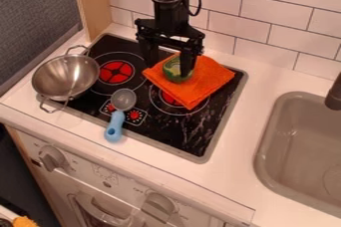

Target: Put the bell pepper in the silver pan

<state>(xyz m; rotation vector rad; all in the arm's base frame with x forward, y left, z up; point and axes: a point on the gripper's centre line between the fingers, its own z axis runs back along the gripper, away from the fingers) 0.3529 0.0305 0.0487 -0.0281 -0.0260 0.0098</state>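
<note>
The green bell pepper [178,70], with a paler patch on its upper left side, lies on an orange cloth [207,78] toward the far right part of the black stove top [186,134]. The black tool [167,70] hangs down over it from the far side, its fingers set wide, one just left of the pepper with a gap between, the other in front of the pepper's right side; whether that one touches it, I cannot tell. The cloth lies askew, partly covering a red-centred burner ring. To the left, another red-centred ring [116,72] shows, and beside it the silver pan [65,75] sits at the stove's left edge, with a loop handle on its far side and another on its near side. Between the pan and the cloth, nearer, lies a spoon with a grey bowl and a blue handle [114,126] that reaches over the stove's near rim. The stove is set in a white bench [230,171], with a grey sink [299,154] at the right and a white tiled wall [256,17] along the far side.
</note>
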